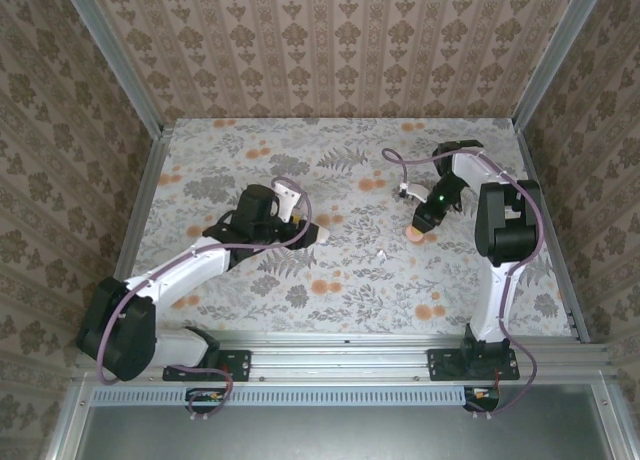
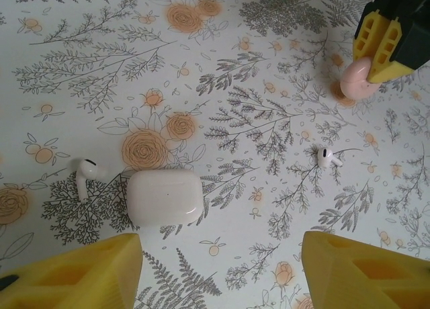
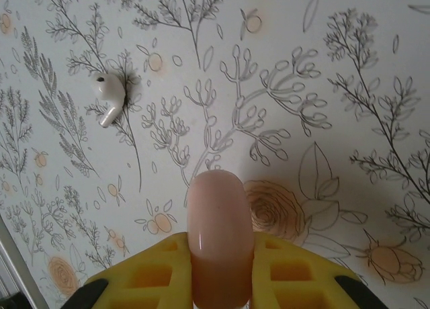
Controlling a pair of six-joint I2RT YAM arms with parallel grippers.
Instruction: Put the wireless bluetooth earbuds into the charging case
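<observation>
Case (image 2: 164,197) lies flat on the flowered tabletop (image 2: 269,47), white and glossy, lid apparently down; no seam or hinge can be made out from above. Left claw (image 2: 218,255) hangs over it, yellow fingers (image 2: 80,272) spread wide with nothing between them. In the left wrist view the case sits just ahead of the gap, offset toward the left-hand finger rather than centred. Its long axis runs roughly across the gap, tilted slightly, so the fingers would meet its short ends, not its broad sides. Near earbud (image 2: 86,171) lies just beside the case on its left, stem pointing down toward the claw, apart from the case, not touching it. Far earbud (image 2: 328,156) lies well apart to the right, on open tabletop between the case and the right claw (image 3: 220,255). Right claw is closed on a pink disc (image 3: 218,208), held on edge between its fingers close above the tabletop; from its own wrist view the far earbud sits ahead and to the left, stem angled down-left. Judgement: left arm is plainly the nearer to case and near earbud, and the right arm's grip is occupied, so the coming move falls to the right, to release the pink disc. Grasping the case turns on shifting the left claw sideways to centre on the case. Lid looks shut, so neither earbud can go in until it is raised.
</observation>
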